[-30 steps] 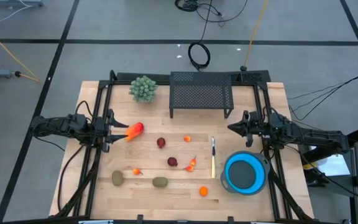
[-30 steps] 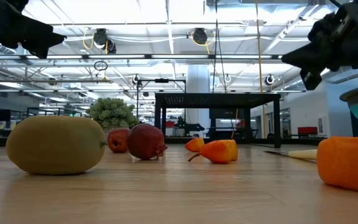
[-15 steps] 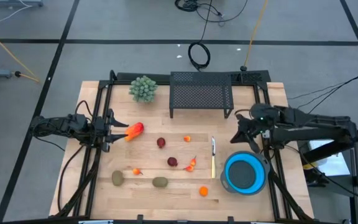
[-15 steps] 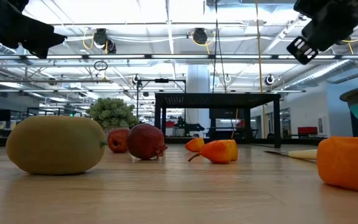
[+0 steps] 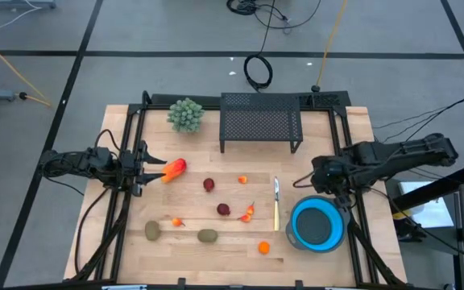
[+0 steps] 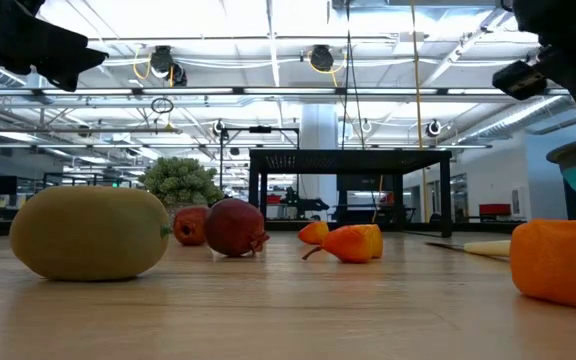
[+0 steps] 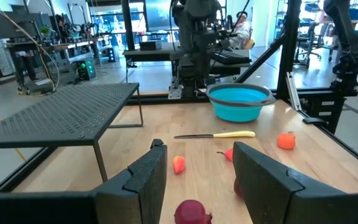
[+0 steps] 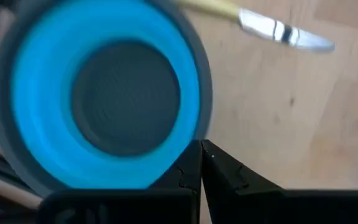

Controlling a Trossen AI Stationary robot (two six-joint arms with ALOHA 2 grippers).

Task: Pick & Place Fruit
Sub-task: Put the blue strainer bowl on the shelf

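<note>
Your left gripper [image 5: 153,171] is part open near the orange-red mango [image 5: 173,168], while your right gripper [image 5: 322,187], fingers together, hovers near the blue bowl [image 5: 319,225].

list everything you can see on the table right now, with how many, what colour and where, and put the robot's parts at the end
mango-like fruit: 1, orange-red, at the left gripper's tips
round fruits: 2, dark red, table middle
oval fruits: 2, brownish-green, front left
small fruits: 5, orange, scattered mid to front
knife: 1, pale handle, left of bowl
bowl: 1, blue, front right
bushy plant: 1, pale green, back left
mesh rack: 1, black, back centre
left gripper: left side, at the mango-like fruit
right gripper: shut, above the bowl's rim
</note>
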